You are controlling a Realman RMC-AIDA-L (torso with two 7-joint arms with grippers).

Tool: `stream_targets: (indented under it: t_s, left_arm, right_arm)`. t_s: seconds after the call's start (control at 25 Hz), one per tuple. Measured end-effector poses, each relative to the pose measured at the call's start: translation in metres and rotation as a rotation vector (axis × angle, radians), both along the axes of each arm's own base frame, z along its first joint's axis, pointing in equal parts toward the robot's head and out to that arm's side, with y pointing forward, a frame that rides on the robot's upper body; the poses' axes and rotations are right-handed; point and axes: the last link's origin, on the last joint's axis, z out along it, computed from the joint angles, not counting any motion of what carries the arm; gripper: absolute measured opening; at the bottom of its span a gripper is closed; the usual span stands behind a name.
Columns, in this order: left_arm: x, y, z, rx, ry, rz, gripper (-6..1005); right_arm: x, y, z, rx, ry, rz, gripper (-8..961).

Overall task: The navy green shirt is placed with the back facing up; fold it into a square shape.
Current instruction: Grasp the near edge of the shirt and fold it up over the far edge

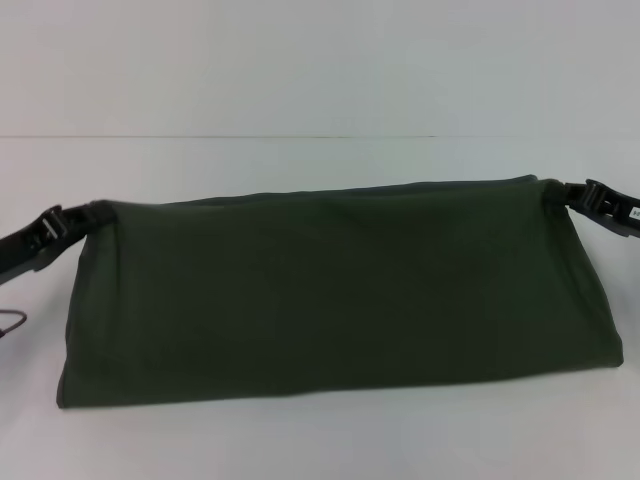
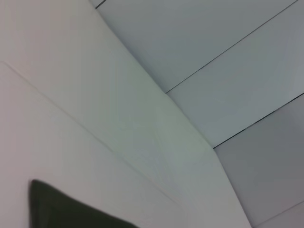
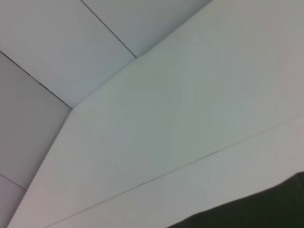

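Note:
The navy green shirt [image 1: 330, 290] lies across the middle of the white table as a wide folded band, plain side showing. Its far edge is raised and pulled taut between both grippers, while the near edge rests on the table. My left gripper [image 1: 92, 213] pinches the far left corner, and my right gripper [image 1: 556, 192] pinches the far right corner. A dark corner of the shirt [image 2: 61, 209] shows in the left wrist view, and a dark patch of the shirt [image 3: 256, 211] shows in the right wrist view. Neither wrist view shows its own fingers.
The white table [image 1: 300, 440] runs back to a far edge, with a pale wall behind it. A thin looped cable [image 1: 10, 322] sits at the left border of the head view. Bare tabletop lies in front of and behind the shirt.

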Motion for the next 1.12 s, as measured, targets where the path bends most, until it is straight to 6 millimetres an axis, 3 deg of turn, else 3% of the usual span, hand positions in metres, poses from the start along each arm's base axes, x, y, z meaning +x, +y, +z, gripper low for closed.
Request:
stream_targets:
  t_s: [0.6,0.84,1.12]
  left_arm:
    - [0.008,0.031,-0.01,0.093,0.115,0.04,49]
    - [0.008,0.035,-0.018,0.107,0.152,0.056,50]
    - [0.01,0.041,-0.026,0.12,0.196,0.076,50]
  right_arm:
    - [-0.019,0.025,-0.015,0.091,-0.067,-0.002,23]
    - [-0.024,0.033,-0.033,0.089,-0.136,-0.017,33]
    - [-0.024,0.037,-0.036,0.105,-0.161,-0.034,54]
